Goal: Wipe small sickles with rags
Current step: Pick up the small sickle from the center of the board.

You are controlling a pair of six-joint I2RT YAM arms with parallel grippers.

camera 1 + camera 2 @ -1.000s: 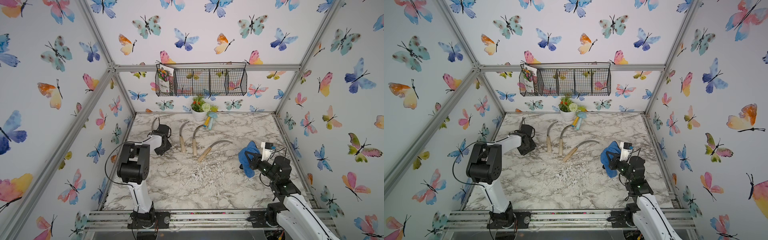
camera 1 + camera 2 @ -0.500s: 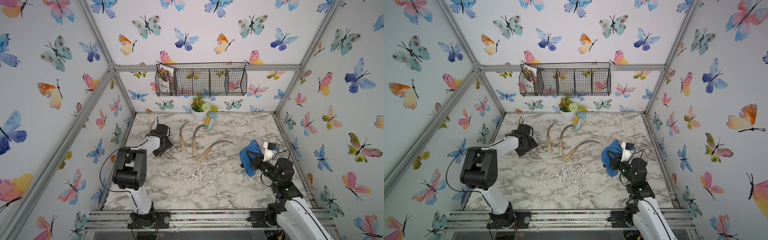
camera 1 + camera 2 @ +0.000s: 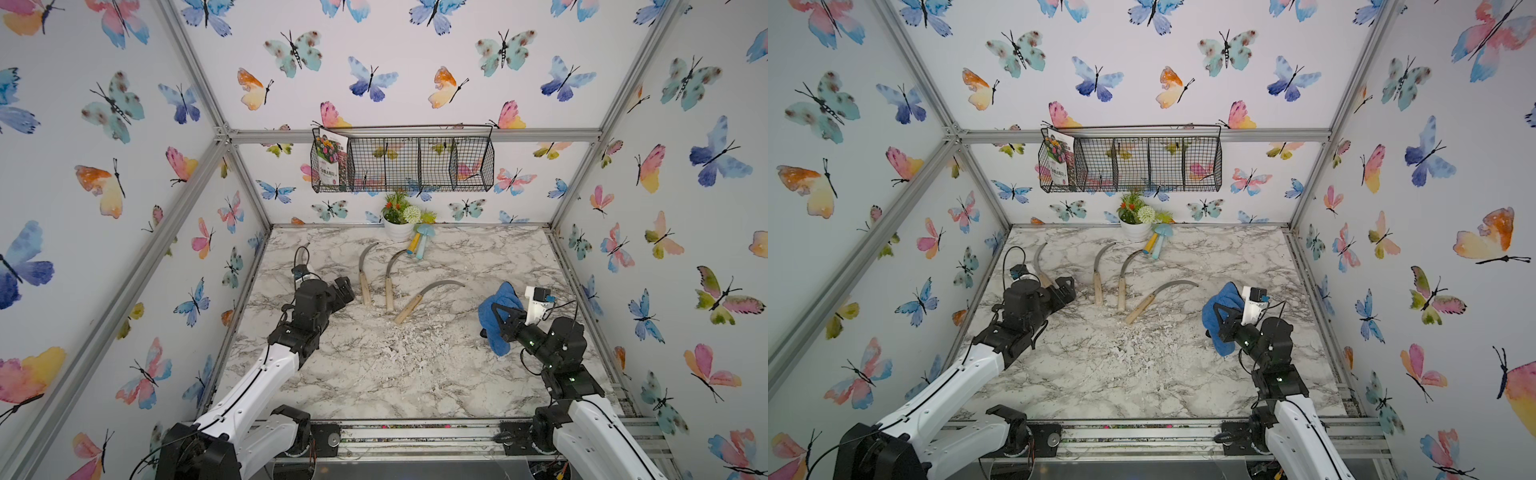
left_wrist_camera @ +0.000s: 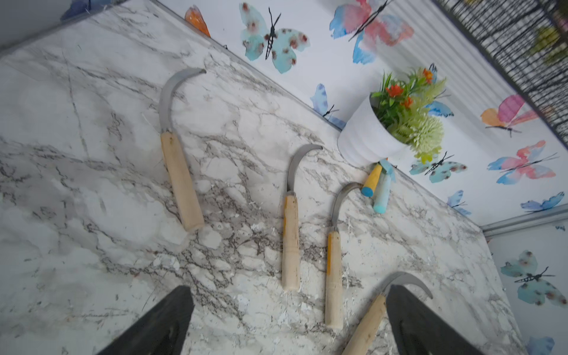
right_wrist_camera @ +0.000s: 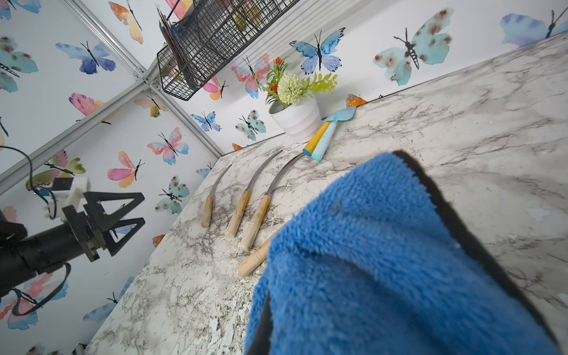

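Sickles (image 3: 389,293) flat, left arm (image 3: 266,374) stretched toward them, jaws apart — right arm (image 3: 557,345) raised, jaws clamped on rag (image 5: 368,261).

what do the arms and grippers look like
The left arm and right arm have white links, black joints and thin black cables. The left gripper and right gripper are black, with triangular cut-out fingers. Each wrist carries a white camera mount. Small green lights dot the right arm's joints.
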